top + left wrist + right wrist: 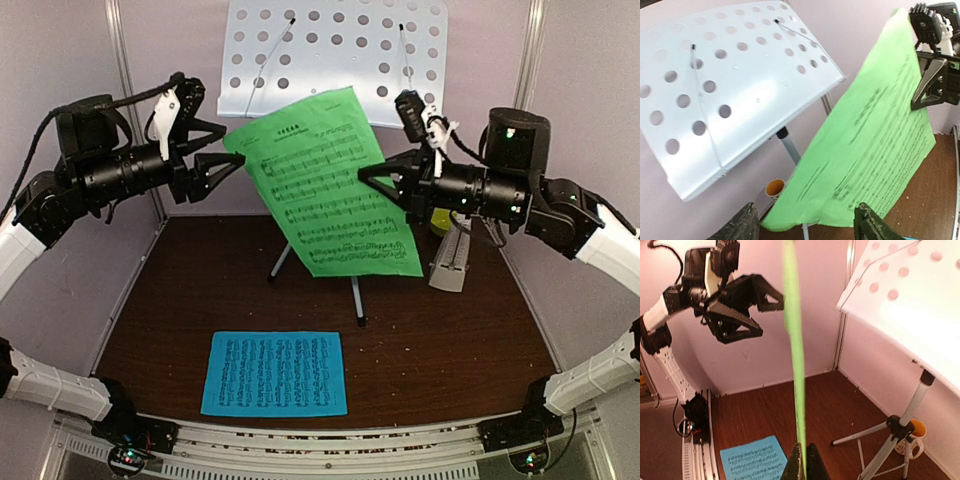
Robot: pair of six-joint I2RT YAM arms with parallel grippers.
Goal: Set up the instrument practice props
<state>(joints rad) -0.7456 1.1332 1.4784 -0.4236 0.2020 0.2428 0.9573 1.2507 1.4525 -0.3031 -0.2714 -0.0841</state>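
Two sheets are not yet on the music stand, so we judge the setup early. The green sheet hangs in the air before it, pinched at its right edge by the right gripper. The left gripper is wide open beside the left edge, holding nothing. The blue sheet lies flat on the table. The metronome stands right of the tripod. The mug shows its orange inside and white outside.
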